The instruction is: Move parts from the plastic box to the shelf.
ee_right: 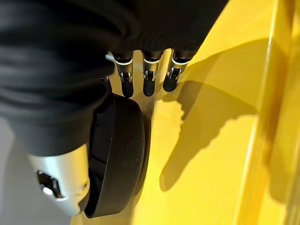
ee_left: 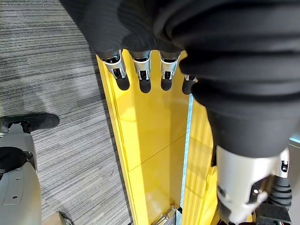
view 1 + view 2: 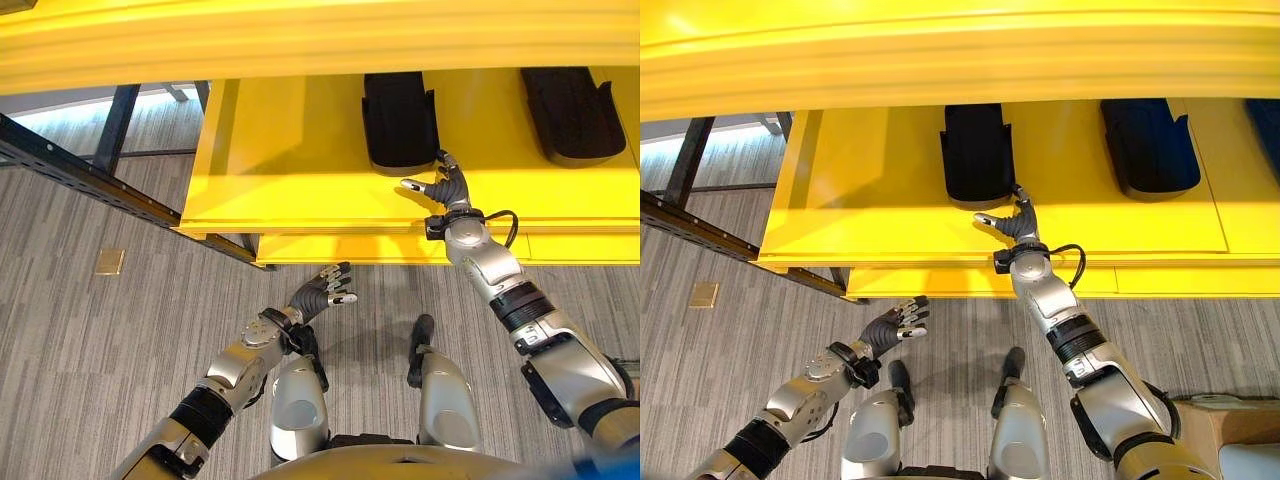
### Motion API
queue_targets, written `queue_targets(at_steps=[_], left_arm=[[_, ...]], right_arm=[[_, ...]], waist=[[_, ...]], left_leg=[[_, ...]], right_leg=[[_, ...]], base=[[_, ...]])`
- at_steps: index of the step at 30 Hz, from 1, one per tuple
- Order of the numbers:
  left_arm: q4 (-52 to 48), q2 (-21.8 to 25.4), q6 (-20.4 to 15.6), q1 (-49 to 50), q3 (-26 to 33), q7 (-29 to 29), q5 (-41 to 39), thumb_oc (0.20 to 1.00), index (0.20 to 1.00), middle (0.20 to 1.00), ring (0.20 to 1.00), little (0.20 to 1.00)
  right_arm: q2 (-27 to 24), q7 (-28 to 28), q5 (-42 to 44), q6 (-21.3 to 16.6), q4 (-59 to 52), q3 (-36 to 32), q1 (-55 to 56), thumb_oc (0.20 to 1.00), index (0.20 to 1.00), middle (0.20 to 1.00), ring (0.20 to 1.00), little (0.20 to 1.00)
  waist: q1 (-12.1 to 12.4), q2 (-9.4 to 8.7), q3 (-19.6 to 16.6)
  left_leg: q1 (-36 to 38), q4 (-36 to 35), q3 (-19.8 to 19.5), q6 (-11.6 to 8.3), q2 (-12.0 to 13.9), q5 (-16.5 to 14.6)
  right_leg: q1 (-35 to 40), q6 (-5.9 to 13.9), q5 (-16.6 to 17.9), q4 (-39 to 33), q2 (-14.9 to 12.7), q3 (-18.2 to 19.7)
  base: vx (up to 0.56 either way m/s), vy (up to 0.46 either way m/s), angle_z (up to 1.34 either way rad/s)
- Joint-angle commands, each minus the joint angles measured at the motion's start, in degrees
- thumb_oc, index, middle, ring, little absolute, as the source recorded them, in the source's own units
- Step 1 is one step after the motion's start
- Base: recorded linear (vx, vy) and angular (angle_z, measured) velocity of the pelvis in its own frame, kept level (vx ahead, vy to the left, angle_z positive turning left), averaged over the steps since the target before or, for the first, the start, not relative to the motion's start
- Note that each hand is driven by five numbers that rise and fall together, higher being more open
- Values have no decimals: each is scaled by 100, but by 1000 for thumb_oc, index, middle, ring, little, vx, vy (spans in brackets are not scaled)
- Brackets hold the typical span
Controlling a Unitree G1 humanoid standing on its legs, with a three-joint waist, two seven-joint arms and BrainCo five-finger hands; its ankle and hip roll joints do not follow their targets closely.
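A black moulded part (image 3: pixel 400 120) lies on the yellow shelf (image 3: pixel 290 160), and a second black part (image 3: pixel 572 112) lies further right on the same level. My right hand (image 3: pixel 447 188) is over the shelf's front edge, just at the near end of the first part, open with thumb spread and nothing held. In the right wrist view its straight fingers (image 1: pixel 148 75) reach past the part's rounded black end (image 1: pixel 117 154). My left hand (image 3: pixel 322 292) hovers open and empty over the floor below the shelf front; its fingers (image 2: pixel 140 70) point toward the shelf's yellow edge (image 2: pixel 154 131).
An upper yellow shelf level (image 3: pixel 300 40) overhangs the one with the parts. A black metal frame (image 3: pixel 90 175) runs diagonally on the left. A small tan square (image 3: pixel 109 262) lies on the grey floor. A cardboard box corner (image 3: pixel 1220 415) sits at the lower right.
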Motion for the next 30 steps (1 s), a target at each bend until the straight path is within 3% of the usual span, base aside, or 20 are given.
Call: queue_targets(at_steps=[1,3,5,11,15,18,23,30], left_arm=[[-325,-81,-224,-8,-59,-144,93,1000,1000,1000,1000,1000],[-288,-105,-241,-11,-58,-125,93,1000,1000,1000,1000,1000],[-259,-117,-285,16,-43,-101,86,1000,1000,1000,1000,1000],[-295,-135,-342,206,48,-34,38,1000,1000,1000,1000,1000],[-300,-221,-476,574,226,-97,231,1000,1000,1000,1000,1000],[-319,-299,-645,952,404,-192,378,1000,1000,1000,1000,1000],[-276,-160,-659,1096,592,-548,594,1000,1000,1000,1000,1000],[-249,183,-753,876,372,-851,984,1000,1000,1000,1000,1000]], right_arm=[[460,-91,101,215,-1,124,358,1000,1000,1000,1000,1000],[451,-329,93,180,46,87,333,1000,1000,1000,1000,1000],[390,-689,14,-135,124,-29,334,1000,1000,1000,1000,1000],[270,-648,-183,-539,-316,-388,666,1000,1000,1000,1000,1000],[217,-265,-216,-472,-1064,-433,1530,1000,1000,1000,1000,1000],[-43,302,-289,-559,-1814,-394,2607,1000,1000,1000,1000,1000],[-447,1158,-257,-524,-2657,-620,3491,1000,1000,1000,1000,1000],[-695,1240,-53,-775,-2791,-802,4072,1000,1000,1000,1000,1000]], waist=[[170,6,201],[162,8,188],[140,3,190],[38,-18,98],[-108,-80,-109],[-271,-162,-310],[-515,-307,-503],[-784,-541,-547]], left_leg=[[-33,19,-68,136,-44,60],[-18,6,-59,133,-44,63],[12,20,-68,141,-59,37],[121,-152,-36,158,-110,63],[374,-482,44,167,-192,131],[547,-659,109,188,-238,175],[676,-641,300,273,-343,57],[768,-516,584,483,-533,-200]], right_leg=[[217,433,-638,755,-409,-233],[239,430,-637,730,-403,-236],[263,434,-663,749,-406,-223],[355,448,-596,526,-339,-175],[622,491,-491,109,-289,-150],[797,571,-379,-128,-322,-117],[850,738,-197,-271,-420,-34],[807,946,142,-419,-549,21]], base=[[0,0,0],[0,0,0],[0,0,0],[-12,40,0],[-10,125,-5],[-24,199,-9],[-66,188,-10],[-108,167,-11]])
